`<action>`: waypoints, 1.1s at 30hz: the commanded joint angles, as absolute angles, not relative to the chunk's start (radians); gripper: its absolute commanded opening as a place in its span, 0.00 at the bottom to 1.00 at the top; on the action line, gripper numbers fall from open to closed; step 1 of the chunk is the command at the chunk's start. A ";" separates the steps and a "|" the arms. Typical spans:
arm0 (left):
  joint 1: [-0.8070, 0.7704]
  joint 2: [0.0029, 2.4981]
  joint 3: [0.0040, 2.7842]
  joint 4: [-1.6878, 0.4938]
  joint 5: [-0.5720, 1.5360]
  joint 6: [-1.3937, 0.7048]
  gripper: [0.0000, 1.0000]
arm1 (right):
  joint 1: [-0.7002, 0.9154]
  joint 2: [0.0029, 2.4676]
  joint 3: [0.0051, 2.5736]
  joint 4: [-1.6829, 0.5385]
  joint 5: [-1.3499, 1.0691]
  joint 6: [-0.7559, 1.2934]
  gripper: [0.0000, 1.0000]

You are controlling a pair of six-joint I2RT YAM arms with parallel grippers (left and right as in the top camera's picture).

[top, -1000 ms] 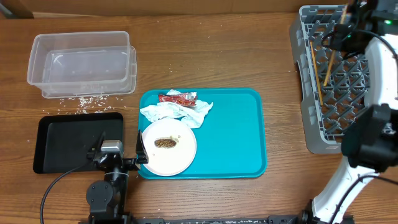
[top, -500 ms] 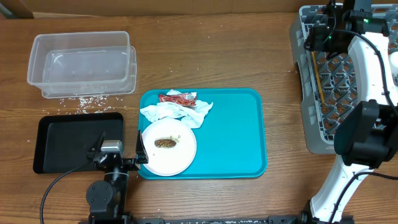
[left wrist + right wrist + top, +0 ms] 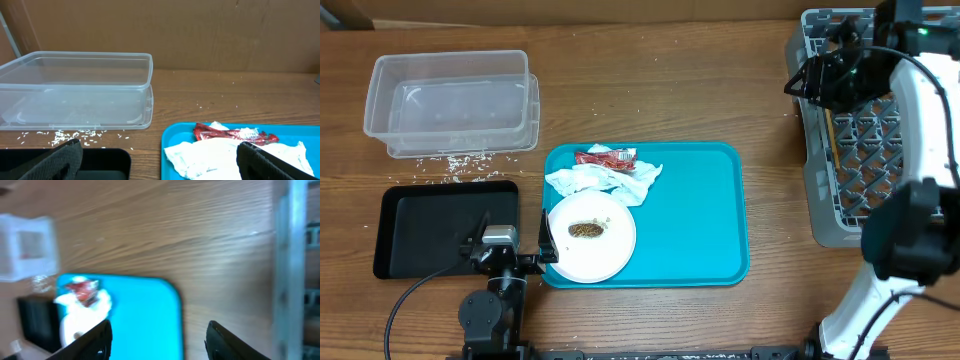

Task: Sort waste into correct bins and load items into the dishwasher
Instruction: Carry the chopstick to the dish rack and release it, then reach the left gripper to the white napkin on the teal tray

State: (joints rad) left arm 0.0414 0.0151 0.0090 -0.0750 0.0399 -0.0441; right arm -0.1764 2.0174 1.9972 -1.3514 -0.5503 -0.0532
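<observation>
On the turquoise tray (image 3: 690, 220) lie a crumpled white napkin (image 3: 602, 182) (image 3: 220, 155), a red wrapper (image 3: 605, 157) (image 3: 225, 134) and a white plate (image 3: 592, 240) carrying a brown food scrap (image 3: 585, 229). The clear tub (image 3: 450, 100) (image 3: 75, 95) and the black tray (image 3: 430, 232) sit at the left. In the grey dish rack (image 3: 860, 150) lie light chopsticks (image 3: 828, 130). My right gripper (image 3: 798, 85) (image 3: 160, 342) hangs open and empty over the rack's left edge. My left gripper (image 3: 525, 245) (image 3: 165, 165) stands wide open between the black tray and the turquoise tray, holding nothing.
Loose rice grains (image 3: 455, 160) (image 3: 75, 134) are scattered on the wood in front of the clear tub. Bare wooden table (image 3: 760, 110) lies between the turquoise tray and the rack. The right wrist view is blurred.
My right gripper held a chopstick nearly level over the rack, then opened and let it drop into it. It has since swung left to the rack's edge. The left arm has not moved.
</observation>
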 commanded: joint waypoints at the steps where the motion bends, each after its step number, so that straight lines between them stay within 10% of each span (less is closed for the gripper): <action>1: 0.046 0.005 0.005 -0.077 0.034 -0.022 1.00 | -0.181 1.863 2.011 -1.396 -0.600 -0.044 0.68; 2: 0.046 0.005 0.005 -0.077 0.034 -0.022 1.00 | -0.187 1.833 2.011 -1.411 -0.553 -0.044 0.96; 3: 0.046 0.005 0.005 -0.077 0.034 -0.022 1.00 | -0.193 1.814 2.011 -1.421 -0.505 -0.040 1.00; 8: 0.046 0.005 0.005 -0.077 0.034 -0.022 1.00 | -0.284 1.750 2.011 -1.430 -0.197 0.125 1.00; 29: 0.046 0.005 0.005 -0.070 0.039 -0.031 1.00 | -0.410 1.753 2.010 -1.446 -0.199 0.161 1.00; 33: 0.044 0.005 0.005 0.038 0.357 -0.316 1.00 | -0.410 1.753 2.010 -1.446 -0.199 0.161 1.00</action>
